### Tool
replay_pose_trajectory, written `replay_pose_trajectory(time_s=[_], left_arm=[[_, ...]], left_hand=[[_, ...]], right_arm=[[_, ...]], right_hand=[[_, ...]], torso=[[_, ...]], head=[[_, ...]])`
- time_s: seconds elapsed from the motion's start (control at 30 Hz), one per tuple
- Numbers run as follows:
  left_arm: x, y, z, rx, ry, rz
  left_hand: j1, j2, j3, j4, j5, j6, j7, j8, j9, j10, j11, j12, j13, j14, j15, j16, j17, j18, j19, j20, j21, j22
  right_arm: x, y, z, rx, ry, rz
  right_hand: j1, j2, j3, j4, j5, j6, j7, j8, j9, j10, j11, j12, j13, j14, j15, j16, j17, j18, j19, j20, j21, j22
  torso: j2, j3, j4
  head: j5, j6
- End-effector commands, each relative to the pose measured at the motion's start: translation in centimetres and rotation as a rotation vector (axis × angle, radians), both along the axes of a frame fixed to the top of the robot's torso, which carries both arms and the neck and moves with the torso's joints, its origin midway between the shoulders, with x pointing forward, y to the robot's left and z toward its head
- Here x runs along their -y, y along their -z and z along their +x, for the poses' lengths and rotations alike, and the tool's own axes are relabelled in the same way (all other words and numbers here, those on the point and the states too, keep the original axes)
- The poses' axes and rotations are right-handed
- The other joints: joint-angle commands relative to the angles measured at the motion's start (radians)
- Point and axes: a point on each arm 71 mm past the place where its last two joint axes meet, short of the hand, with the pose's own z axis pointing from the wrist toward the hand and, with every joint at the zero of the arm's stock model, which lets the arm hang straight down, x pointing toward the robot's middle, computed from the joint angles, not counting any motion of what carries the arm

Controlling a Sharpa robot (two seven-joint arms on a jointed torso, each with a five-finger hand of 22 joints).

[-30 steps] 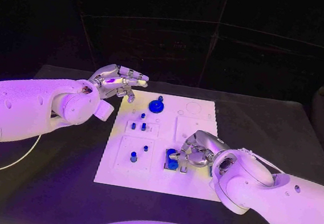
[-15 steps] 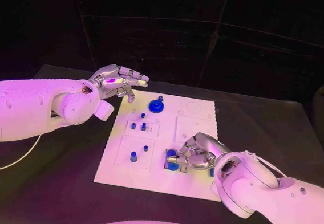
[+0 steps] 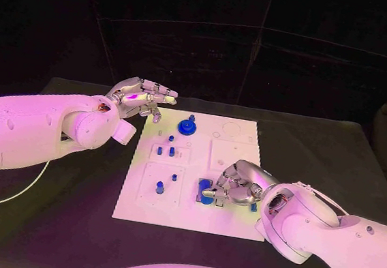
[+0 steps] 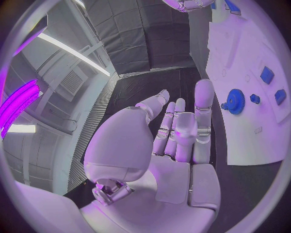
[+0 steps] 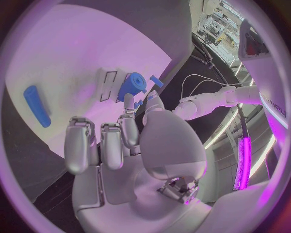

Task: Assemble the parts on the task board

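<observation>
Right hand [image 3: 233, 186] is low over the task board's [image 3: 188, 217] near right area, fingertips closing on a blue part [image 5: 132, 84]; a firm pinch can't be confirmed. Left hand [image 3: 140, 96] hovers off the far left corner, fingers loosely spread, holding nothing. Next: secure the part and seat it squarely.
</observation>
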Motion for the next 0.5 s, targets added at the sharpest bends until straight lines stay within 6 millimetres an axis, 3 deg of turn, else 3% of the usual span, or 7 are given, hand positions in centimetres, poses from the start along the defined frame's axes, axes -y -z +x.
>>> replay_pose_trajectory(time_s=[0.03,0.4,0.5], left_arm=[[0.05,-0.11,0.00,-0.001,0.009,-0.008],[0.07,-0.11,-0.03,-0.002,0.010,-0.008],[0.06,-0.11,-0.03,-0.002,0.010,-0.008]], left_hand=[[-0.005,-0.003,-0.003,-0.004,0.003,-0.006,-0.003,0.003,0.000,-0.006,0.001,0.004,-0.001,-0.005,0.001,0.002,-0.001,0.010,-0.008,0.000,-0.006,-0.001],[-0.005,-0.003,-0.003,-0.004,0.003,-0.006,-0.003,0.003,0.000,-0.006,0.001,0.004,-0.001,-0.005,0.001,0.002,-0.001,0.010,-0.008,0.000,-0.006,-0.001],[-0.005,-0.003,-0.003,-0.004,0.003,-0.006,-0.003,0.003,0.000,-0.006,0.001,0.004,-0.001,-0.005,0.001,0.002,-0.001,0.010,-0.008,0.000,-0.006,-0.001]], right_arm=[[-0.17,0.04,-0.14,-0.015,-0.031,-0.003],[-0.46,0.55,0.30,-0.025,-0.031,-0.049],[-0.73,0.70,0.61,-0.019,-0.021,-0.056]], right_hand=[[0.043,0.012,0.007,-0.021,0.004,-0.004,-0.007,0.007,0.002,0.005,0.000,0.001,0.000,0.071,-0.007,0.006,0.099,-0.018,0.028,-0.008,0.004,0.082],[0.110,0.036,0.020,-0.064,-0.009,-0.005,-0.010,0.007,0.004,0.004,-0.002,-0.003,0.000,0.071,-0.010,0.007,0.102,-0.019,0.028,-0.010,0.006,0.084],[0.129,0.050,0.029,-0.075,-0.033,-0.004,-0.011,0.007,0.003,0.005,-0.004,-0.002,0.002,0.071,-0.011,0.007,0.104,-0.019,0.028,-0.011,0.007,0.086]], torso=[[0.000,-0.0005,-0.0001],[0.001,-0.0009,0.0035],[0.001,-0.0011,0.0019]], head=[[0.001,-0.001],[0.002,-0.004],[0.003,-0.005]])
